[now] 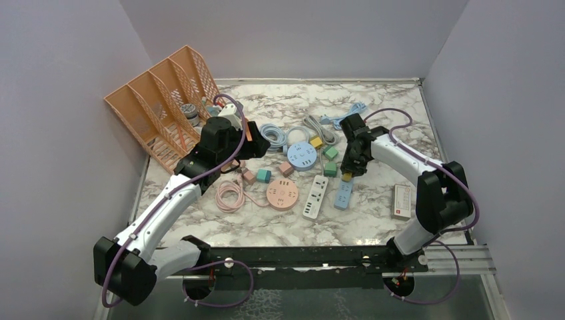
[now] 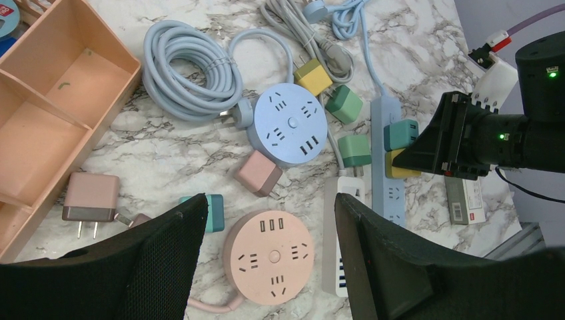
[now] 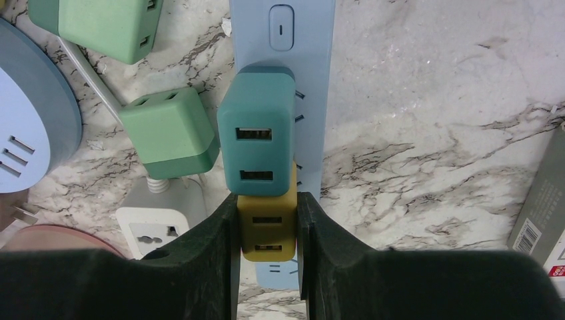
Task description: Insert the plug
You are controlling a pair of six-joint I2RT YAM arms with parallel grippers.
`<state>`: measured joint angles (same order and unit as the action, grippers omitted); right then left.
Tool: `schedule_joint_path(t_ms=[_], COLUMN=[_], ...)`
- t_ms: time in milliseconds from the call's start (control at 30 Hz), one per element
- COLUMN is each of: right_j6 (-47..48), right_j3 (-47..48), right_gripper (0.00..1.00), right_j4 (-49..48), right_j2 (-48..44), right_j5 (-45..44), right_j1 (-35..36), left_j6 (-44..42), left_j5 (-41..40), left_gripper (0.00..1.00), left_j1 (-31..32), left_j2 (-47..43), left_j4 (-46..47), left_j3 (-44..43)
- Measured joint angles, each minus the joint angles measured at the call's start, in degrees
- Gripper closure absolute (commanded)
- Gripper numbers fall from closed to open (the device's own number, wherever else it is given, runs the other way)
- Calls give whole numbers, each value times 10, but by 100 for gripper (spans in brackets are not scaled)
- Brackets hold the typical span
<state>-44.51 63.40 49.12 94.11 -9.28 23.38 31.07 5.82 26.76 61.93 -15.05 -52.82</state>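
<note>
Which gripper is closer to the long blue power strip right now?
Right. The right gripper is over the blue power strip, shut on the yellow plug. The left gripper hangs open off to its left, near the pink hub.

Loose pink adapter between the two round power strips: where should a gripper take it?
Grip the pink adapter by its square body, from above, clamping two opposite flat sides. It lies on its side with the prongs sticking out sideways, so leave that end free.
</note>
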Motion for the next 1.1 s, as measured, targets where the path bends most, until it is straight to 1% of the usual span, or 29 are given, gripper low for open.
schedule_joint_path(t_ms=[467,500,567,600,700,733,900,1100], right_j6=[12,14,17,18,20,20,23,46], right_j3=[-5,-3,4,11,29,33,52,102], right_gripper=[99,97,88,82,56,51,43,42], right_j4=[-13,-11,-4,1,17,22,35,33], right_j2=[2,3,7,9,10,10,11,-39], right_j5=[-1,-1,-3,-5,-11,-12,-28,-25], right_j1=[0,0,0,0,0,1,1,1], left_j6=[-2,-2,-2,-2,-2,-2,-2,-2], left_j5=[-3,-3,-3,-3,-3,-3,-3,-3], left_gripper=[28,28,28,28,28,27,26,25], left_j1=[0,0,0,0,0,0,0,0], left_j2=[9,10,12,13,14,15,21,33], left_j4=[0,0,0,0,0,0,0,0], left_j3=[0,0,0,0,0,0,-3,-20])
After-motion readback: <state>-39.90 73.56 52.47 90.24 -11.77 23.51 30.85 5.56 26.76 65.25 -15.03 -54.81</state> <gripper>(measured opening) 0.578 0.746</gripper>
